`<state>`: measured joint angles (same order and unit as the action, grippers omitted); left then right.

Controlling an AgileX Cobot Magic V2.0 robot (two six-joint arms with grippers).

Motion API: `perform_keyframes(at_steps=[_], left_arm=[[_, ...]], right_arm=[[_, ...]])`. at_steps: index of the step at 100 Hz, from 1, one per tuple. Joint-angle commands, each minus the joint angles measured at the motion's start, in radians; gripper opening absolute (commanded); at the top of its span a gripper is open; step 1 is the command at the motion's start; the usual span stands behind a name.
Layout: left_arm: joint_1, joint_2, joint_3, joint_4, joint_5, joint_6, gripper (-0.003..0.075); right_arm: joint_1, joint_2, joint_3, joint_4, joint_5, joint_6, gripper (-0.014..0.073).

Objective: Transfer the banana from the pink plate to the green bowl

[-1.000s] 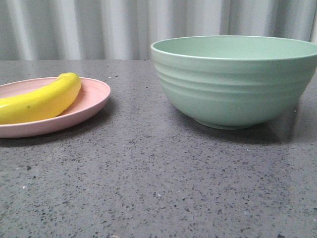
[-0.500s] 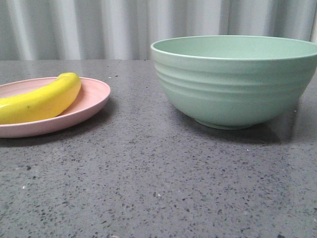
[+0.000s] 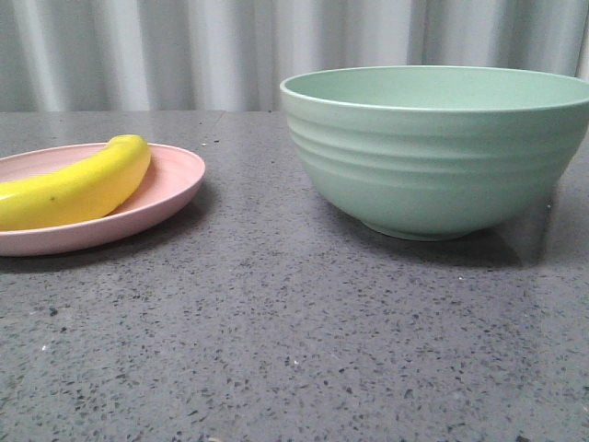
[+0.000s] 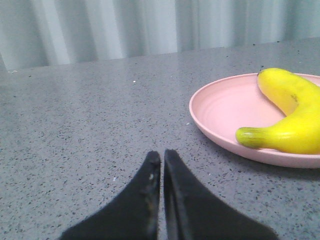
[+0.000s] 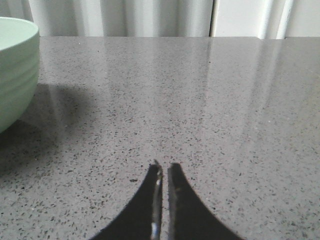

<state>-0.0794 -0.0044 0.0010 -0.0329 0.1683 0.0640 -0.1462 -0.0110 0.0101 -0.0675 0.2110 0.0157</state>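
Front view: yellow banana lying on the pink plate, at the left of the grey speckled table, rounded end at the plate's back rim, other end cut by the picture's edge. Green bowl upright at the right, well apart from the plate, ridges around its outside, nothing seen inside from this low angle. Pale pleated curtain behind the table. No gripper in this view.

Left wrist view: left gripper low over the bare table, black fingers pressed nearly together, only a thin slit between, nothing held. Plate near, off to one side of the fingertips, not touching them. Banana curved along the plate's far side, greenish stem end resting close to the near rim.

Right wrist view: right gripper also low over the table, fingers almost touching, narrow gap, empty. Bowl's ridged wall at the picture's edge, apart from the fingertips, its shadow on the table beside.
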Motion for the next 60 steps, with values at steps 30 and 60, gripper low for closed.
perform_keyframes(at_steps=[30,60], left_arm=[[0.002,-0.029,0.009,-0.002,-0.103,-0.004,-0.002],[0.002,-0.029,0.009,-0.002,-0.103,-0.004,-0.002]], right_arm=[[-0.004,-0.022,0.02,-0.011,-0.103,-0.005,-0.0064],[-0.004,-0.022,0.02,-0.009,-0.13,-0.005,-0.0064]])
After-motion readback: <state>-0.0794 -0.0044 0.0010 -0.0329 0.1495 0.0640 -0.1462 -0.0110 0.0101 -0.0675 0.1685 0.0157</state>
